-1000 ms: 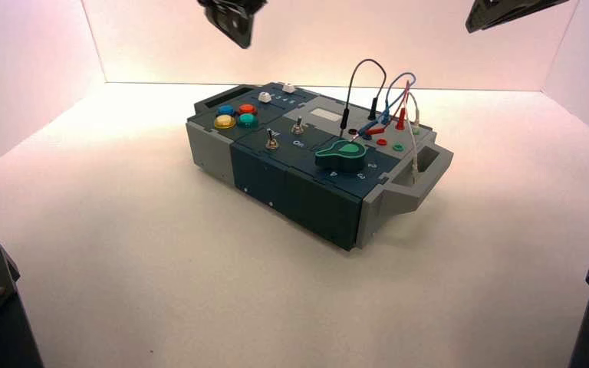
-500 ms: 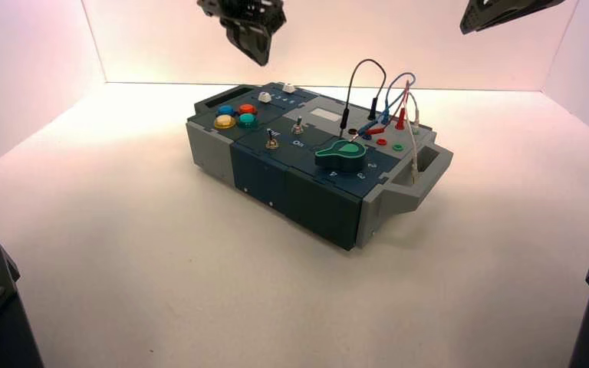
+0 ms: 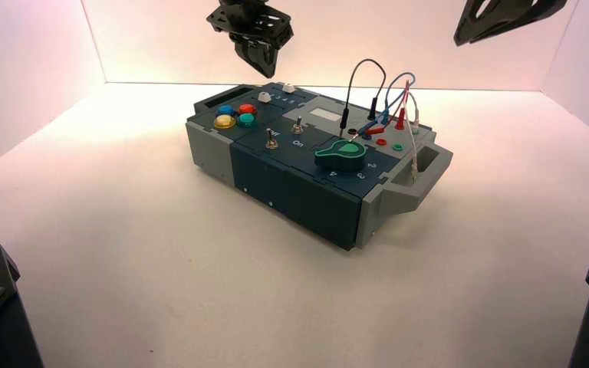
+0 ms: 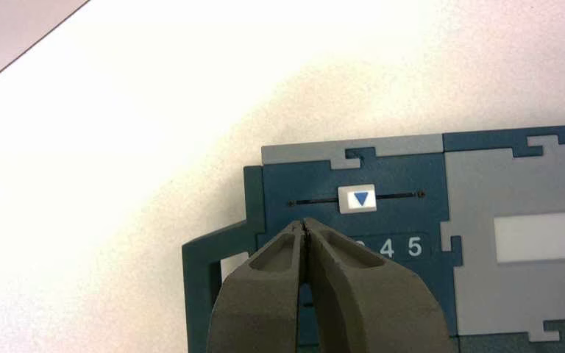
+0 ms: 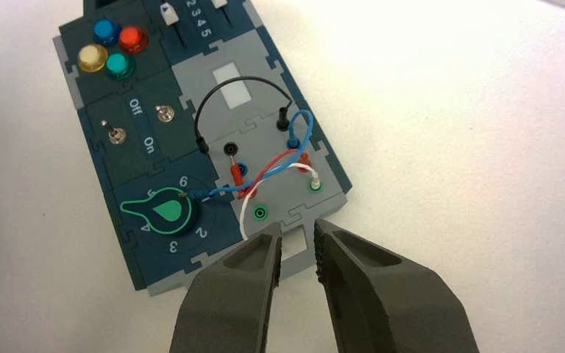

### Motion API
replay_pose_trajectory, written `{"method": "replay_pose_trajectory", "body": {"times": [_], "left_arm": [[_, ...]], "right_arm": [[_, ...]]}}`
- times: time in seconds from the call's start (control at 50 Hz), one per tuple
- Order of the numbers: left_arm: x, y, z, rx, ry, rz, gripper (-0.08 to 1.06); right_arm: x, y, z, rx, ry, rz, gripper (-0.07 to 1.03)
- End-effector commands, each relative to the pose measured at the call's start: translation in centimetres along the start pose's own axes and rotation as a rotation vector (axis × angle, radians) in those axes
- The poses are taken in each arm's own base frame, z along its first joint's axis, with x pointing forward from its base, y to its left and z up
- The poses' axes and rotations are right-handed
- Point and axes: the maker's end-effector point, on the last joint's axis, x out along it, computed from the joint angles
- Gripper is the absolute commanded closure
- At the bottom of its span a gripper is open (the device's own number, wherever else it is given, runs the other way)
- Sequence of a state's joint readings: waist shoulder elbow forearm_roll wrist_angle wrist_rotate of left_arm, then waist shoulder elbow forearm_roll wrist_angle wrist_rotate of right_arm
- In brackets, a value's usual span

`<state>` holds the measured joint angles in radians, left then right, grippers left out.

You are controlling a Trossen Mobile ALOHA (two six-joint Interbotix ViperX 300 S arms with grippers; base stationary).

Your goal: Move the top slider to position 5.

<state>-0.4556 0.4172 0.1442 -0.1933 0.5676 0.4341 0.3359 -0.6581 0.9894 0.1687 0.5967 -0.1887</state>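
Left wrist view: the left gripper [image 4: 306, 224], two matte olive-grey tapered fingers pressed together at the tips, hovers over the box's [image 3: 276, 180] dark blue slider panel. Just past its tips sits the top slider [image 4: 357, 198], a flat white rectangular knob with a blue triangle, on a thin black slot above the printed row ending in position 5 [image 4: 415, 246]. The right gripper [image 5: 298, 243], fingers slightly parted, hangs over the box's wire end.

You have 4 round buttons, blue [image 5: 104, 29], red [image 5: 130, 37], yellow [image 5: 91, 55] and teal [image 5: 119, 66], at the box's corner, 2 metal toggle switches [image 5: 165, 113] mid-panel, and a green teardrop knob [image 5: 163, 211] by the looping wires [image 5: 265, 163].
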Motion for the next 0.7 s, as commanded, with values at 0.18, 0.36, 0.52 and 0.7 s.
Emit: {"method": "replay_pose_trajectory", "body": {"times": [0.18, 0.36, 0.52, 0.7], "left_arm": [[-0.5, 0.3, 1.9, 0.004, -0.043, 0.010, 1.01], [-0.1, 0.3, 1.9, 0.001, -0.041, 0.007, 1.01], [0.0, 0.3, 2.2, -0.007, -0.046, 0.003, 1.01], [0.5, 0.3, 2.1, -0.013, -0.040, -0.002, 1.01]], "right_arm": [[-0.1, 1.1, 1.9, -0.016, -0.064, 0.029, 0.70], [0.3, 1.1, 1.7, -0.014, -0.050, 0.028, 0.70], [0.6, 1.0, 1.7, -0.015, -0.053, 0.026, 0.70], [0.9, 1.0, 1.6, -0.013, -0.046, 0.024, 0.70]]}}
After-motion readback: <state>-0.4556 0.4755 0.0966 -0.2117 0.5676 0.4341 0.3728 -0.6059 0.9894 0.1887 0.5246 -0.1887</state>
